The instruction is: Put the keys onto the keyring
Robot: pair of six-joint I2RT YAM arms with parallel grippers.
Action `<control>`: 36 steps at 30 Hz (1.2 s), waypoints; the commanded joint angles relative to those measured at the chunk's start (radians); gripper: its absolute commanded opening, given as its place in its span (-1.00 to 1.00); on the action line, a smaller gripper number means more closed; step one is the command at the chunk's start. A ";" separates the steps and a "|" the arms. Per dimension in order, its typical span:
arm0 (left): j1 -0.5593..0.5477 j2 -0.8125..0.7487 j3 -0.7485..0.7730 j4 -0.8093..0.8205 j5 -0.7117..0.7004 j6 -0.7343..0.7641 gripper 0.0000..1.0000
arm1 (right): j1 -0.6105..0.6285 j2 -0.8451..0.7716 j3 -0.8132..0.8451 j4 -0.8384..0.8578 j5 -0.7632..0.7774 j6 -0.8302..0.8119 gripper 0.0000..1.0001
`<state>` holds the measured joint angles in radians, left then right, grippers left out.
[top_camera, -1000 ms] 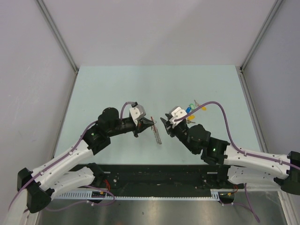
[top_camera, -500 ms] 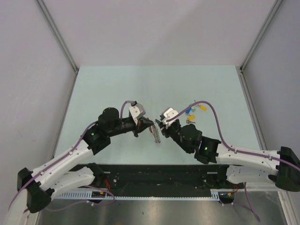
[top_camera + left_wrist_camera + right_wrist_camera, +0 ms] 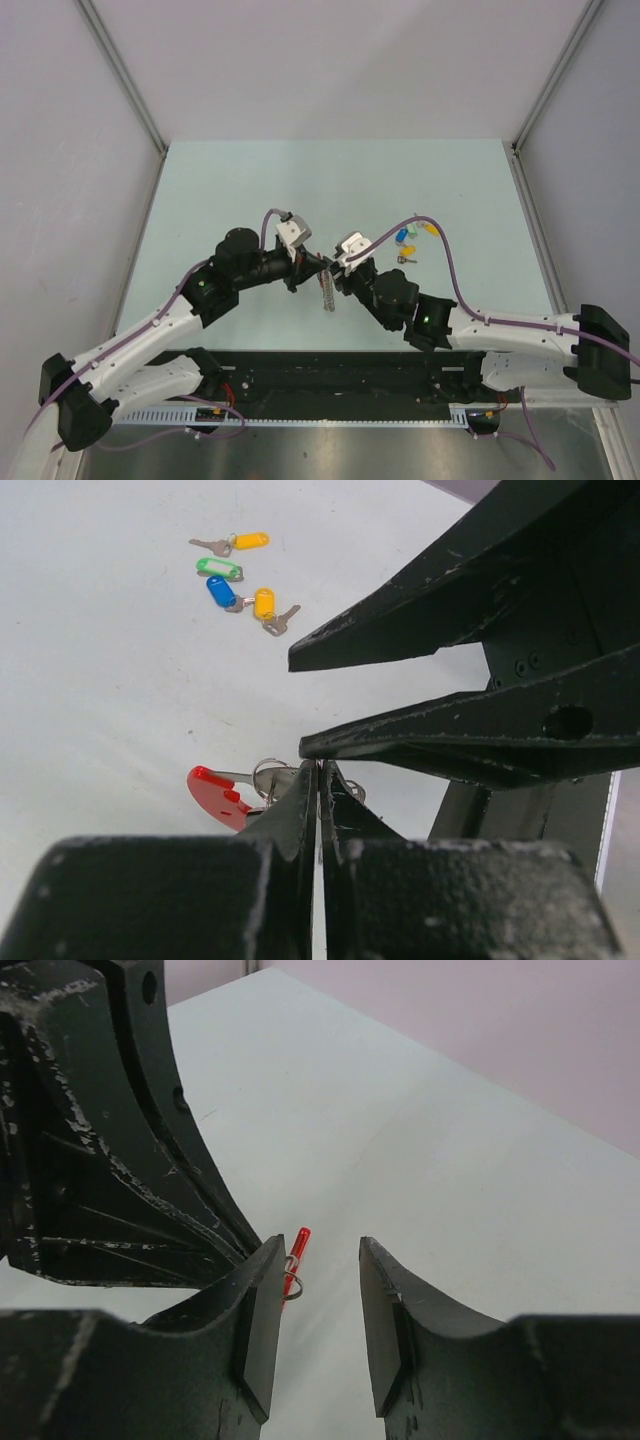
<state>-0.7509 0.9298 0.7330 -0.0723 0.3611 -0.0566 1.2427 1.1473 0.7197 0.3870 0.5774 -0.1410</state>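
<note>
The left gripper (image 3: 320,773) is clamping its fingers tight on the keyring (image 3: 215,792). It is gripping at the metal loop, with the red tab sticking out to one side and the chain (image 3: 328,291) trailing toward the arm bases. I can't tell if the chain is touching the table (image 3: 250,180).

The right gripper (image 3: 320,1248) is facing the keyring nose to nose, its fingers spread moderately wide and holding nothing. From its own camera the red tab is showing edge-on, its long axis roughly upright. It is lying just ahead of the gap but off toward one finger, not centred.

The keys (image 3: 410,238) are lying in a loose cluster well apart from the keyring, beyond the right arm's side of it. I judge the right arm the nearer one to fetch them, since the left is busy holding.
</note>
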 commanded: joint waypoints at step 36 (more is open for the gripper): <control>0.189 -0.037 0.105 -0.026 -0.113 0.047 -0.99 | -0.983 0.330 -0.022 -0.349 -0.737 0.552 -0.52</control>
<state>-0.5701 0.9218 0.7830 -0.1234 0.2558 -0.0288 0.2771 1.4464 0.6899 -0.0528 -0.0940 0.3901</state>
